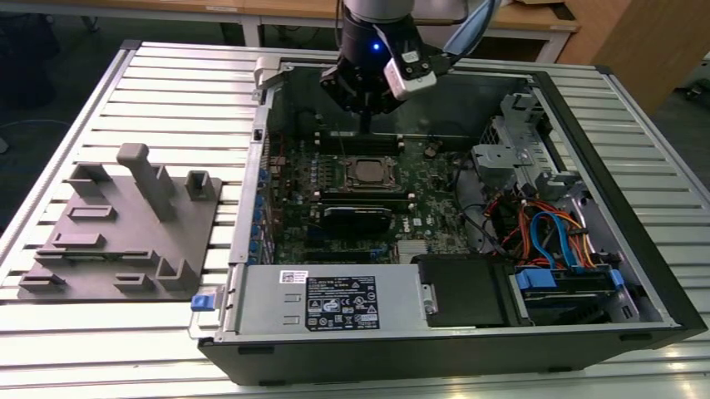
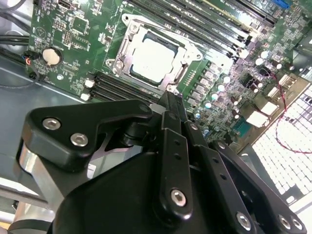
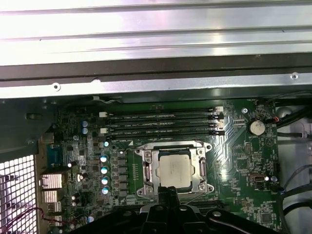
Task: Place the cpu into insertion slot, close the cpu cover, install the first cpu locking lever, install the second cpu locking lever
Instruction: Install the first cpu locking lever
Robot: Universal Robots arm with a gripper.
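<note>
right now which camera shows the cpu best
The second wrist view: the cpu is largest there, with its whole silvery top unobstructed. The first wrist view shows it smaller, with the gripper at its edge. The exterior view shows it as a tiny square.

My end effector (image 2: 173, 100) is matte black. The cpu (image 3: 175, 169) is dull silver, framed by the brighter silver cpu cover (image 3: 155, 155) on a green circuit board (image 3: 243, 161). The desk (image 1: 178, 91) is ribbed pale silver. Blue and orange cables (image 1: 549, 233) lie at the exterior view's right.
</note>
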